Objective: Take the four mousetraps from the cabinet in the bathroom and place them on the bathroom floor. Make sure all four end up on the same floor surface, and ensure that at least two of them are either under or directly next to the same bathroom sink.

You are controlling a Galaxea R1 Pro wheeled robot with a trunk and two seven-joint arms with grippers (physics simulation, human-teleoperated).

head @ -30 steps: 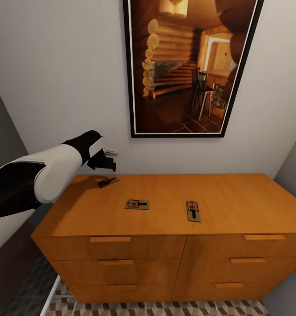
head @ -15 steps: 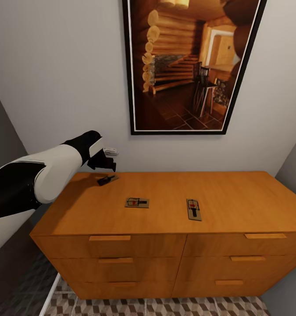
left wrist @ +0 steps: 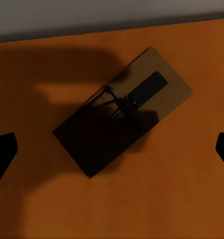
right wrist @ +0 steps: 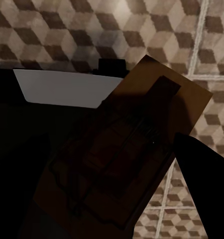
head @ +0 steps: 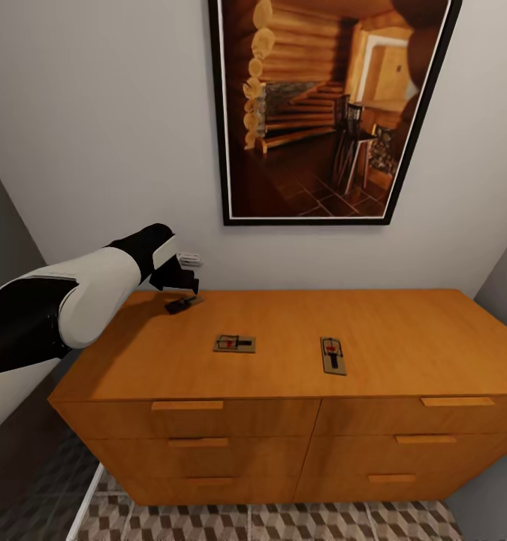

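The orange-brown cabinet (head: 283, 353) stands against a pale wall, its flat drawer fronts carrying thin bar handles, and three mousetraps lie on its top. One mousetrap (head: 234, 343) lies flat toward the middle-left of the top, with a red mark on its board; a second mousetrap (head: 333, 355) lies well apart to its right, turned lengthwise toward the front edge, also with a red mark. No writing or brand can be read on either. A third mousetrap (head: 183, 303) lies near the back left corner, in shadow, directly below the left hand (head: 179, 284), which hovers just above it at the end of the white and black left arm. In the left wrist view that same trap (left wrist: 123, 110) lies at a slant on the wood, and the dark fingertips (left wrist: 2, 149) stand far apart at the two edges of the frame, so the left hand is spread wide and not touching the board. In the right wrist view the right hand (right wrist: 117, 164) is pinching a fourth mousetrap (right wrist: 142, 139) between its dark fingers, above the cube-patterned bathroom floor (right wrist: 67, 35). On the wall above the cabinet hangs a black-framed picture (head: 321, 113) of a log-cabin interior with a staircase.
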